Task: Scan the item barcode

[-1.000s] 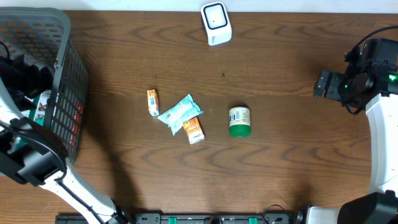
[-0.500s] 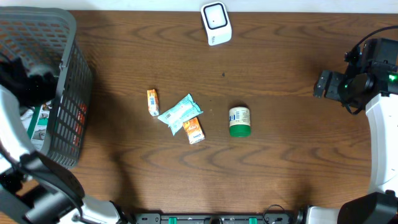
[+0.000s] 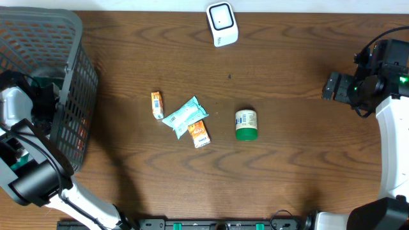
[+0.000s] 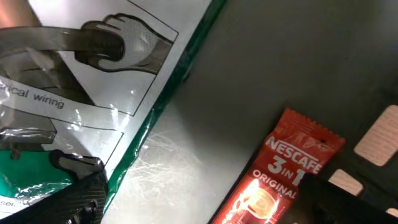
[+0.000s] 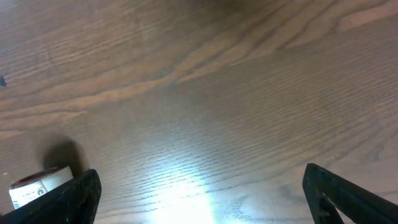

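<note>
Since the earlier overhead frame, the left arm has drawn back and lower inside the basket (image 3: 83,96). The basket's right wall now sits further right on the table (image 3: 287,172). The right arm and the loose items have not shifted.

Overhead view:
- The left gripper (image 3: 43,97) is inside the basket, near its right wall. Its jaw state cannot be read from here.
- The right gripper (image 3: 332,85) hangs over bare wood at the right edge, well apart from everything.
- The scanner (image 3: 222,23) stands at the far edge of the table, centre.
- Four items lie mid-table. They are a small orange pack (image 3: 157,104), a teal pouch (image 3: 185,115) lying over an orange sachet (image 3: 200,133), and a green-lidded jar (image 3: 246,124) on its side, apart to the right.
- Wide open wood separates the jar from the right arm, and the item cluster from the basket.

Left wrist view:
- The left gripper (image 4: 202,186) is released, its fingers spread to the lower corners of the frame, and it grasps nothing.
- Grey basket floor lies between the fingers.
- A green-edged packet (image 4: 93,68) lies at the left, its edge beside one finger. Whether they touch cannot be told.
- A red Nescafé sachet (image 4: 280,174) lies near the other finger.

Right wrist view:
- The right gripper (image 5: 200,180) is fully spread and empty, with only bare wood between the fingers.
- The jar (image 5: 37,186) shows at the lower left corner, outside the left finger.
</note>
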`<state>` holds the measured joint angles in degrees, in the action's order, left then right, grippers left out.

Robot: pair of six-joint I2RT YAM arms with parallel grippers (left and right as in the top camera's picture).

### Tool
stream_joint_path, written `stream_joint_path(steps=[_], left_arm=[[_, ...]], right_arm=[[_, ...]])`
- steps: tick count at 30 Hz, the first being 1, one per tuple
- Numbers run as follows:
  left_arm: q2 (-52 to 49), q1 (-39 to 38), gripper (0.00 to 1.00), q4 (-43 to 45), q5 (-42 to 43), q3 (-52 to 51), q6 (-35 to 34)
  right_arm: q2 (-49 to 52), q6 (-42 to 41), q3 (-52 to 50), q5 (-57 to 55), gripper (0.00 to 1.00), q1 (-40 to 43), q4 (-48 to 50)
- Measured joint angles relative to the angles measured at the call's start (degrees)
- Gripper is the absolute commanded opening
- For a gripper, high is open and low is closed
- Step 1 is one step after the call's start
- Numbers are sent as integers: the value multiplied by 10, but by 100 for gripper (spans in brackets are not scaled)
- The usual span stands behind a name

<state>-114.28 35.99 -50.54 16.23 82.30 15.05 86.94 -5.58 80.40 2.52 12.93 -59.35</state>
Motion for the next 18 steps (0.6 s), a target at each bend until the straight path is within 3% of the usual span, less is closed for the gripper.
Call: stream_joint_path(steps=[2,3,5,12,17,18], left_arm=[[-3,0,95,0,0,2,4],[-4,0,79,0,0,3,5],[-7,0,63,3,-2,6,9],[-18,-1,51,-24,-9,32,-19],[4,-2,19,-32,-45,68,-60],[17,-2,8,-43,-47,71,-67]], right_arm=[[0,0,0,0,99,0,0],[0,0,0,0,99,0,0],[0,0,0,0,99,0,0],[0,0,0,0,99,0,0],[0,0,0,0,99,0,0],[0,0,0,0,99,0,0]])
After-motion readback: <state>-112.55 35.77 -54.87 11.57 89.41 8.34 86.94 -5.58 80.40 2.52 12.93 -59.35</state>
